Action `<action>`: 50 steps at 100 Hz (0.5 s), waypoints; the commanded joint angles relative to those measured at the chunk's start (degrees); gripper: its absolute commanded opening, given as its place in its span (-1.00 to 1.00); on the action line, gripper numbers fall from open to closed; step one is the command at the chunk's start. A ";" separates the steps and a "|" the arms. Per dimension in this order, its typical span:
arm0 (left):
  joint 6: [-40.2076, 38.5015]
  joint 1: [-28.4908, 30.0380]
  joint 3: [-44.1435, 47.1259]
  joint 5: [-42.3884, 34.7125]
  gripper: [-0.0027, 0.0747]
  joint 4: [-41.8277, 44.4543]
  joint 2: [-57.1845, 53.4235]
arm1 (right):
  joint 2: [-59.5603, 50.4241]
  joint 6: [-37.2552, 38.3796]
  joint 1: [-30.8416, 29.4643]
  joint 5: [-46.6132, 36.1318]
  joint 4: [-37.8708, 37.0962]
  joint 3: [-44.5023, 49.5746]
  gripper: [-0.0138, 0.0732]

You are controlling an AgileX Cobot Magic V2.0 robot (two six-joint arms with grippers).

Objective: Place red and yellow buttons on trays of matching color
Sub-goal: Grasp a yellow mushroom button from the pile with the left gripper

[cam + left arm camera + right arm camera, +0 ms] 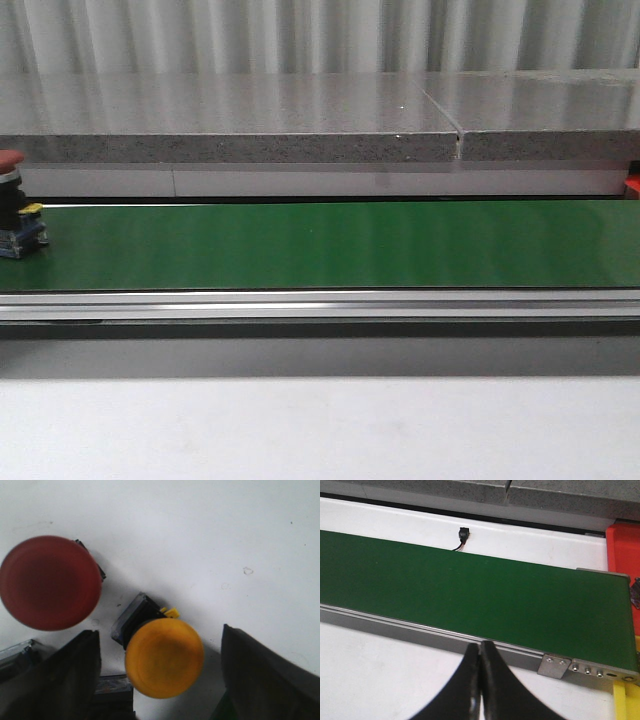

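- Looked like the picking stage: the left pincer point(159, 675) hung right over the yellow button point(164, 658), fingers spread wide, one on each side, not touching it as far as I could tell.
- So it was released and held nothing. My guess for the next move: drop a bit lower, clench on the yellow cap, lift, then carry it to the yellow tray.
- A red button point(49, 582) sat on the white desk point(210, 535) at about 10 o'clock from the yellow one, close but not touching.
- The right pincer point(480, 680) was clenched with nothing in it, parked over the desk just short of the green belt point(470, 595).
- Another red button point(12, 205) stood on the belt at the far left in the front view.
- An orange-red tray point(623, 547) peeked in past the belt's end; a yellow edge point(625, 702) showed near it, too cropped to call.
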 commanded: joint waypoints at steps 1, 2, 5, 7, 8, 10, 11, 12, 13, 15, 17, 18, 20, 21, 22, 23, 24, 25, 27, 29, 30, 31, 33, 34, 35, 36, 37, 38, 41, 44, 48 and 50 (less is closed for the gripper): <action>-0.66 -0.03 -1.72 -1.42 0.10 -1.62 -2.95 | 0.11 -0.58 0.15 -3.47 -0.29 -1.51 -0.93; -0.66 -0.03 -1.72 -1.44 0.08 -1.62 -2.95 | 0.11 -0.58 0.15 -3.47 -0.29 -1.51 -0.93; -0.66 -0.03 -1.72 -1.20 -0.01 -1.62 -2.95 | 0.11 -0.58 0.15 -3.47 -0.29 -1.51 -0.93; -0.56 -0.03 -1.72 -1.10 -0.06 -1.62 -2.95 | 0.11 -0.58 0.15 -3.47 -0.29 -1.51 -0.93; -0.44 -0.03 -1.72 -0.93 -0.07 -1.62 -2.95 | 0.11 -0.58 0.15 -3.47 -0.29 -1.51 -0.93; -0.44 -0.03 -1.72 -0.96 -0.11 -1.62 -2.95 | 0.11 -0.58 0.15 -3.47 -0.29 -1.51 -0.93; -0.44 -0.03 -1.72 -0.79 -0.12 -1.62 -2.95 | 0.11 -0.58 0.15 -3.47 -0.29 -1.51 -0.93; -0.44 -0.03 -1.72 -0.82 -0.14 -1.62 -2.95 | 0.11 -0.58 0.15 -3.47 -0.29 -1.51 -0.93; -0.44 -0.03 -1.72 -0.82 -0.15 -1.62 -2.95 | 0.11 -0.58 0.15 -3.47 -0.29 -1.51 -0.93; -0.44 -0.03 -1.72 -0.82 -0.17 -1.62 -2.95 | 0.11 -0.58 0.15 -3.47 -0.29 -1.51 -0.93; -0.44 -0.03 -1.72 -0.82 -0.18 -1.62 -2.95 | 0.11 -0.58 0.15 -3.47 -0.29 -1.51 -0.93; -0.44 -0.03 -1.72 -0.82 -0.18 -1.62 -2.95 | 0.11 -0.58 0.15 -3.47 -0.29 -1.51 -0.93; -0.44 -0.03 -1.72 -0.92 -0.18 -1.62 -2.95 | 0.11 -0.58 0.15 -3.47 -0.29 -1.51 -0.93; -0.44 -0.03 -1.72 -0.92 -0.18 -1.62 -2.95 | 0.11 -0.58 0.15 -3.47 -0.29 -1.51 -0.93; -0.44 -0.03 -1.72 -1.05 -0.18 -1.62 -2.95 | 0.11 -0.58 0.15 -3.47 -0.29 -1.51 -0.93; -0.44 -0.03 -1.72 -1.07 -0.18 -1.62 -2.95 | 0.11 -0.58 0.15 -3.47 -0.29 -1.51 -0.93; -0.44 -0.03 -1.72 -1.06 -0.18 -1.62 -2.95 | 0.11 -0.58 0.15 -3.47 -0.29 -1.51 -0.93; -0.44 -0.03 -1.72 -1.14 -0.18 -1.62 -2.95 | 0.11 -0.58 0.15 -3.47 -0.29 -1.51 -0.93; -0.35 -0.03 -1.72 -1.31 -0.18 -1.62 -2.95 | 0.11 -0.58 0.15 -3.47 -0.29 -1.51 -0.93; -0.35 -0.03 -1.72 -1.38 -0.18 -1.62 -2.95 | 0.11 -0.58 0.15 -3.47 -0.29 -1.51 -0.93; -0.35 -0.03 -1.72 -1.38 -0.18 -1.62 -3.05 | 0.11 -0.58 0.15 -3.47 -0.29 -1.51 -0.93; -0.25 -0.03 -1.72 -1.38 -0.18 -1.62 -3.05 | 0.11 -0.58 0.15 -3.47 -0.29 -1.51 -0.93; -0.20 -0.03 -1.72 -1.38 -0.18 -1.62 -3.05 | 0.11 -0.58 0.15 -3.47 -0.29 -1.51 -0.93; -0.21 -0.03 -1.72 -1.49 -0.18 -1.62 -3.19 | 0.11 -0.58 0.15 -3.47 -0.29 -1.51 -0.93; -0.08 -0.03 -1.72 -1.41 -0.18 -1.62 -3.19 | 0.11 -0.58 0.15 -3.47 -0.29 -1.51 -0.93; -0.07 -0.03 -1.72 -1.51 -0.18 -1.62 -3.19 | 0.11 -0.58 0.15 -3.47 -0.29 -1.51 -0.93; -0.07 -0.03 -1.72 -1.51 -0.18 -1.62 -3.19 | 0.11 -0.58 0.15 -3.47 -0.29 -1.51 -0.93; -0.07 -0.03 -1.72 -1.51 -0.18 -1.62 -3.19 | 0.11 -0.58 0.15 -3.47 -0.29 -1.51 -0.93; 0.04 -0.03 -1.72 -1.51 -0.18 -1.62 -3.42 | 0.11 -0.58 0.15 -3.47 -0.29 -1.51 -0.93; 0.18 -0.03 -1.72 -1.51 -0.18 -1.62 -3.63 | 0.11 -0.58 0.15 -3.47 -0.29 -1.51 -0.93; 0.81 -0.03 -1.72 -1.51 -0.18 -1.62 -4.09 | 0.11 -0.58 0.15 -3.47 -0.29 -1.51 -0.93; 1.06 -0.03 -1.72 -1.51 -0.18 -1.62 -4.25 | 0.11 -0.58 0.15 -3.47 -0.29 -1.51 -0.93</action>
